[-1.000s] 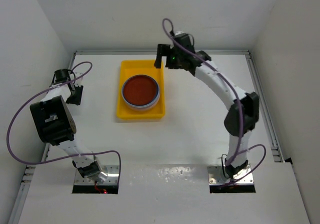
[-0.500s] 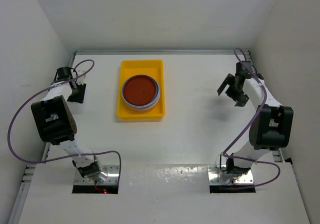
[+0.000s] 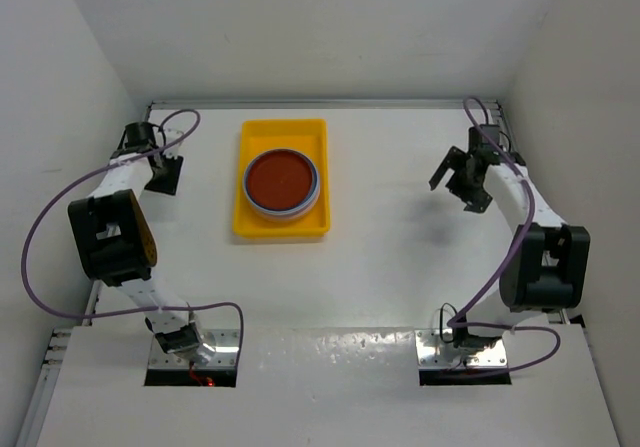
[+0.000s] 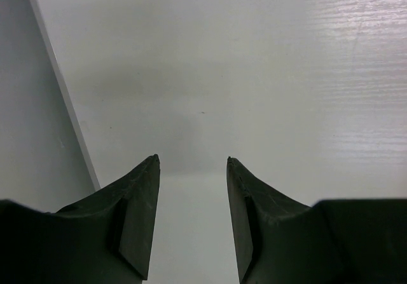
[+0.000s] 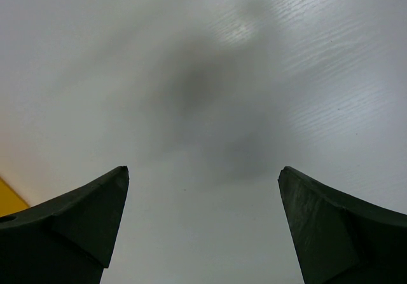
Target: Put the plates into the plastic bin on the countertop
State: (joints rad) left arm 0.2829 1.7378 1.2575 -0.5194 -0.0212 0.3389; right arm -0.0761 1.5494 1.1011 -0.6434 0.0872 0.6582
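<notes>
The yellow plastic bin (image 3: 254,147) lies on the white countertop (image 3: 390,267) at the back, left of centre. A stack of plates sits inside it, with a dark red plate (image 3: 281,177) on top and light rims under it. My left gripper (image 3: 165,179) is open and empty near the left wall, left of the bin; its wrist view shows bare countertop (image 4: 254,74) and a strip of grey wall. My right gripper (image 3: 455,182) is wide open and empty at the right side, far from the bin. A yellow corner of the bin (image 5: 7,198) shows at the left edge of the right wrist view.
White walls enclose the countertop on the left, back and right. A metal rail (image 3: 525,197) runs along the right edge and another along the left (image 3: 140,132). Both arm bases sit at the near edge.
My right gripper swung from the bin's back right corner to the right side of the countertop, then shifted a little left. My left gripper moved slightly right, toward the bin.
</notes>
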